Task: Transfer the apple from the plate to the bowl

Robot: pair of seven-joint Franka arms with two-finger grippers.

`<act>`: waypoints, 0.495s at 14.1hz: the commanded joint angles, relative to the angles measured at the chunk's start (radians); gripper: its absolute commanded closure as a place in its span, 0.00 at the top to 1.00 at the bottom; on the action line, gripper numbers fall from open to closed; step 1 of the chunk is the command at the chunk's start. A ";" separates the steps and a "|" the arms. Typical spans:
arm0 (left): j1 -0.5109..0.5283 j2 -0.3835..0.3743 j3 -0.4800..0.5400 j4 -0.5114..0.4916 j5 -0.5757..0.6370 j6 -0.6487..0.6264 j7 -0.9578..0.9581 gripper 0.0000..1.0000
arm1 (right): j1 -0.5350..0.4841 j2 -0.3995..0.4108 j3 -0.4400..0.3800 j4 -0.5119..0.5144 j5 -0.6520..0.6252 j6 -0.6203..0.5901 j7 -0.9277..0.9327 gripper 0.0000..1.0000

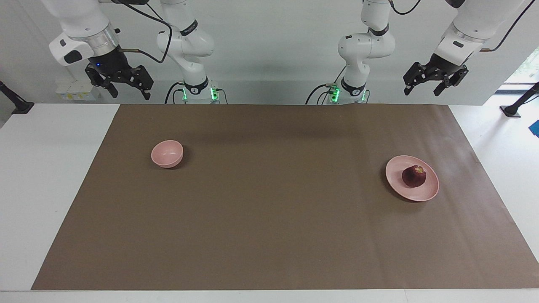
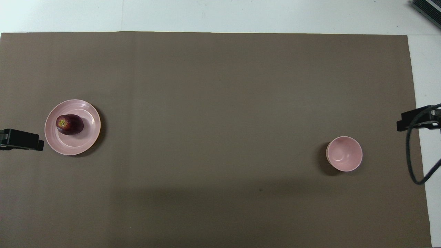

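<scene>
A dark red apple (image 1: 414, 176) (image 2: 70, 124) lies on the wide pale pink plate (image 1: 396, 182) (image 2: 84, 141) toward the left arm's end of the table. A small deep pink bowl (image 1: 167, 153) (image 2: 344, 153) stands with nothing in it toward the right arm's end. My left gripper (image 1: 422, 91) (image 2: 21, 139) hangs high in the air off to the side of the plate, open and holding nothing. My right gripper (image 1: 131, 95) (image 2: 413, 117) hangs just as high, off to the side of the bowl, open too and holding nothing.
A brown mat (image 1: 269, 210) covers most of the white table (image 1: 42, 189); plate and bowl both stand on it. The two arm bases (image 1: 198, 90) stand at the robots' edge. A black cable (image 2: 411, 162) loops down from the right arm.
</scene>
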 commanded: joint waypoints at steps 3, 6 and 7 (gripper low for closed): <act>0.003 -0.030 -0.002 -0.046 0.017 -0.002 0.005 1.00 | -0.004 -0.029 0.002 -0.034 0.015 0.001 0.007 1.00; 0.003 -0.030 -0.001 -0.046 0.017 0.003 0.002 1.00 | -0.004 -0.030 0.002 -0.037 0.015 0.001 0.006 1.00; 0.003 -0.030 -0.001 -0.046 0.017 0.004 0.001 1.00 | -0.004 -0.035 0.002 -0.047 0.015 0.001 0.009 1.00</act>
